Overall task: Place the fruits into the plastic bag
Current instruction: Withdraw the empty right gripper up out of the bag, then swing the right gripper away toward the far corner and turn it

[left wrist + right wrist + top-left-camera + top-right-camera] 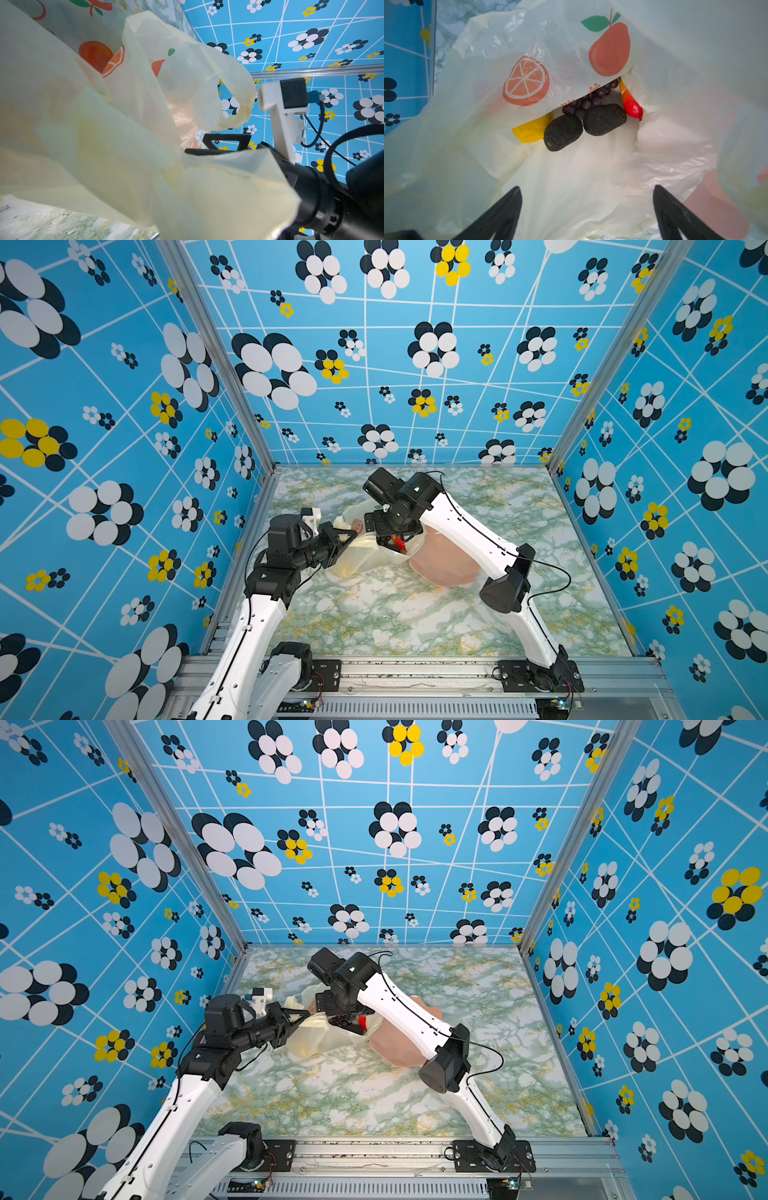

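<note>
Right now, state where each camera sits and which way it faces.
Top views: high in front, looking down at table, bowl, left arm, right arm.
Left wrist: on the left arm, facing along the left gripper, shut on the bag.
Right wrist: above the open right gripper, looking into the bag at fruits.
Shared: all show the bag.

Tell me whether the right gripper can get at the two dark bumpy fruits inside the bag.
Probably yes. The right gripper is open and aimed into the mouth of the plastic bag, and the dark bumpy fruits lie uncovered straight ahead; the printed flap overhangs the grapes behind.
</note>
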`<state>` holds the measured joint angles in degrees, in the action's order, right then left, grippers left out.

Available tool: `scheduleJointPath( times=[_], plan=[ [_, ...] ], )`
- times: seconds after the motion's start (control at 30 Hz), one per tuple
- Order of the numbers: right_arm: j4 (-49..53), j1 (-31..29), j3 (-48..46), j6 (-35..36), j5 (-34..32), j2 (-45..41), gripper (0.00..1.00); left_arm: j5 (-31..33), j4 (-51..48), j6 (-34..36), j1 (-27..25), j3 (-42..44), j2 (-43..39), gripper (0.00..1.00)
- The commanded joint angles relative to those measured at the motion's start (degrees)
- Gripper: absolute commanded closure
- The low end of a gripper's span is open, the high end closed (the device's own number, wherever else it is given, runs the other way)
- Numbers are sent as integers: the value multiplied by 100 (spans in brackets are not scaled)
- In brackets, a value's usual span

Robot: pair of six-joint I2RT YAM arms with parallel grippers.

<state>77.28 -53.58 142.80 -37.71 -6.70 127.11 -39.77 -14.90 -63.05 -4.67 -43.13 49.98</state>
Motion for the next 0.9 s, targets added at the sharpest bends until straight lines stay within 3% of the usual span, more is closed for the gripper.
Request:
scheduleJointPath(
  times=[0.0, 0.1, 0.17, 0.23, 0.37, 0.63, 0.87],
  plan=[
    [-1299, 129, -969, 402, -459, -1011, 1, 363, -293, 75, 97, 49, -73, 100],
    [-4139, 129, -3021, 631, -255, -1742, 1, 363, -316, 73, 100, 68, -110, 100],
    [-6049, 167, -4129, 401, -241, -2021, 0, 349, -353, 97, 98, 55, -126, 100],
    [-7225, 182, -4436, 407, -137, -1899, 0, 355, -393, 125, 97, 29, -128, 100],
    [-8234, 184, -3987, 889, 90, -1364, 0, 347, -431, 149, 98, 31, -151, 100],
    [-9442, 215, -3069, 1645, -185, -619, 1, 364, -461, 186, 99, 33, -155, 100],
    [-9619, 357, -1381, 2382, -37, 66, 1, 379, -482, 179, 115, 112, -226, 100]
  ],
)
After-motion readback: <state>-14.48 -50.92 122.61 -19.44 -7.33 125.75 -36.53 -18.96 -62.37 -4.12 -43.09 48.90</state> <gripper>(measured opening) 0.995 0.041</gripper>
